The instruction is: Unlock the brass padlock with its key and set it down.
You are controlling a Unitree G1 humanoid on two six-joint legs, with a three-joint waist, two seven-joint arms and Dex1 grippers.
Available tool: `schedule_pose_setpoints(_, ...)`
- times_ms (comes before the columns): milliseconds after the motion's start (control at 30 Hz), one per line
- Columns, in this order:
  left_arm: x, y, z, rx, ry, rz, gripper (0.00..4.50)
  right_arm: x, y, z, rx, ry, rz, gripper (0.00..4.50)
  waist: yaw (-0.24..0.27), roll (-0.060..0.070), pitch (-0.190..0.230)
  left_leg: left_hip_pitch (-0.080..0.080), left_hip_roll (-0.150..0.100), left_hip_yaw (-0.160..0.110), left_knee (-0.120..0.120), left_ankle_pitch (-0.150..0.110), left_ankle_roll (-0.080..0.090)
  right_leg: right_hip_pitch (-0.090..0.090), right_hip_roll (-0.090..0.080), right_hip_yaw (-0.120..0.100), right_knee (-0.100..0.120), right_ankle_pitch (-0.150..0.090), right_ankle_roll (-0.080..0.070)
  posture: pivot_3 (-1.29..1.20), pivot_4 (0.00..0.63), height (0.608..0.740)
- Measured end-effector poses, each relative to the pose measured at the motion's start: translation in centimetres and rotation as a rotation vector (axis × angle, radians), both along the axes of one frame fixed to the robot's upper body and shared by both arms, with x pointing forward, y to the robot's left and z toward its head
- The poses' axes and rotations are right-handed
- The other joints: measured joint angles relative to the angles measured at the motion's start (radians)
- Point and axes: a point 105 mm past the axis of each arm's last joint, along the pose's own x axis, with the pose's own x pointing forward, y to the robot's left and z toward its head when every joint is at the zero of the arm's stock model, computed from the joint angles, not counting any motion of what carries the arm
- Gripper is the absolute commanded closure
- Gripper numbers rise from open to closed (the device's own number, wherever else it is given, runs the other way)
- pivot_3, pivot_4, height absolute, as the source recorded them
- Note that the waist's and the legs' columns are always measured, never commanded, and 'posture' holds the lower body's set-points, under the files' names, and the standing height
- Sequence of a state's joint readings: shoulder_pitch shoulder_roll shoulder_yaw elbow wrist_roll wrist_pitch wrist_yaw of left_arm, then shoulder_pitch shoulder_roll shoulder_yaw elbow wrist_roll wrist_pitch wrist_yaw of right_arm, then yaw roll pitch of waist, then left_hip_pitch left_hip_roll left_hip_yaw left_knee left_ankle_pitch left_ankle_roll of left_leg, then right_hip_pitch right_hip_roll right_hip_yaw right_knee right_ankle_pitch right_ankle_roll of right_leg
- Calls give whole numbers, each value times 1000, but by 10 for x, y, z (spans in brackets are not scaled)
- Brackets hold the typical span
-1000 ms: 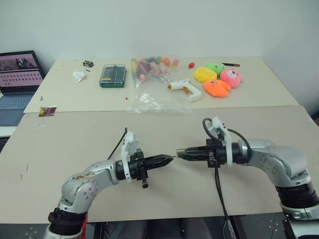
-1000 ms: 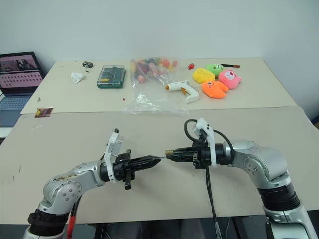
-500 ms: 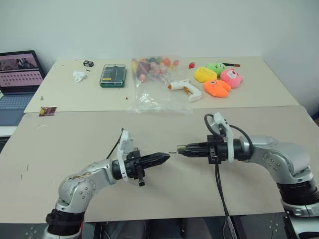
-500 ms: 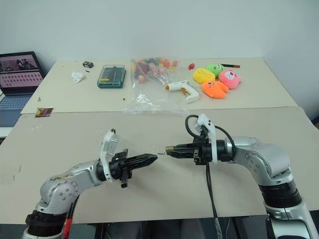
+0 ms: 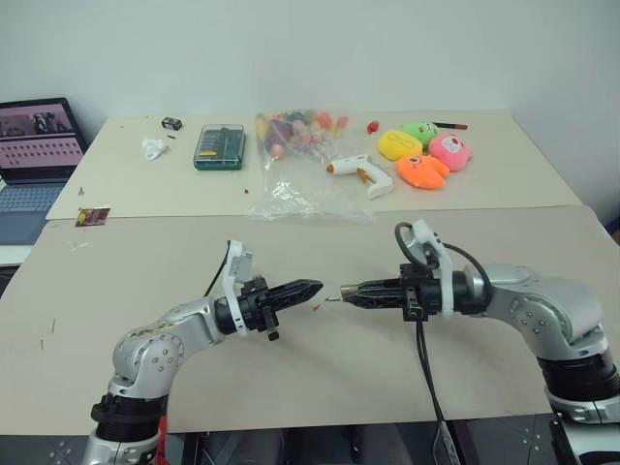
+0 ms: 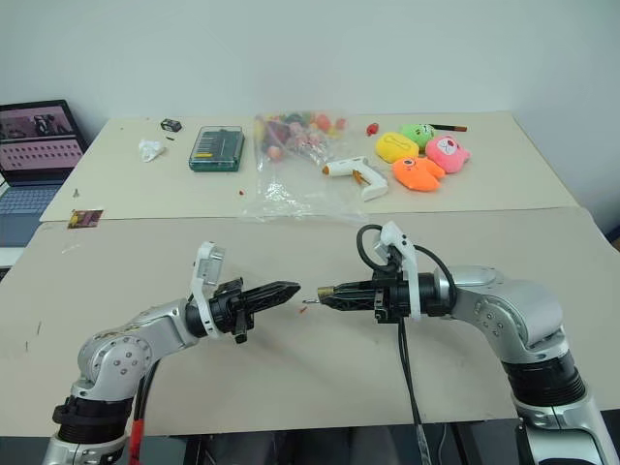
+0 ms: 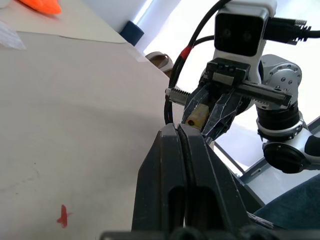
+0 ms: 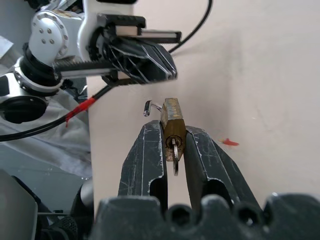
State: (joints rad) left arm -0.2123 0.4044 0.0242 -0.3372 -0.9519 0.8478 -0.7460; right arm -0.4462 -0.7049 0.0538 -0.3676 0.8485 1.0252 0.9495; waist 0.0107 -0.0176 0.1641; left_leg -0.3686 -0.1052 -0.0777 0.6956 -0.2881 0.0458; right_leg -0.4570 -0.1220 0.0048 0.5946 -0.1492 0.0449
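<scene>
My right gripper (image 8: 172,130) is shut on the brass padlock (image 8: 171,117), held level above the near table (image 5: 145,281). The padlock's thin silver shackle (image 8: 148,106) sticks out past the fingertips, its free end swung to one side. The key (image 8: 174,150) sits in the end of the lock that faces the wrist, between the fingers, with a small ring hanging from it. My left gripper (image 5: 318,287) is shut and holds nothing. It points tip to tip at the padlock (image 5: 341,289), with a small gap between them.
A black cable (image 5: 423,358) hangs from my right wrist to the table's front edge. On the far table lie a clear bag of coloured items (image 5: 300,160), a white glue gun (image 5: 360,172), plush toys (image 5: 426,155) and a green tool case (image 5: 218,145). A laptop (image 5: 34,155) stands at far left.
My left gripper has drawn back to the left and risen a little, leaving a gap where its tip met the shackle. The right gripper and padlock have stayed put.
</scene>
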Motion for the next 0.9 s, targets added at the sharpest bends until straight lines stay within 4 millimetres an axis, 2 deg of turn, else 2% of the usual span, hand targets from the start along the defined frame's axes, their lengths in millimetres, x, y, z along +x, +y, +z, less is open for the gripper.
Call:
schedule_pose_setpoints(500, -2, -6, -2, -4, 4, -25, 4436, -1, 2, -2, -2, 8, -3, 4331, -1, 0, 0, 0, 0, 0, 0, 0, 0, 0, 0, 0, 0, 0, 0, 0, 150, 740)
schedule_pose_setpoints(767, -10, -7, -8, 13, 19, -48, 4436, 8, 2, -4, -10, 14, -30, 4331, 0, 0, 0, 0, 0, 0, 0, 0, 0, 0, 0, 0, 0, 0, 0, 0, 150, 740)
schedule_pose_setpoints(900, -15, -4, -18, 62, 24, -62, 4436, 12, 1, -3, -15, 6, -43, 4331, -4, 0, 0, 0, 0, 0, 0, 0, 0, 0, 0, 0, 0, 0, 0, 0, 150, 740)
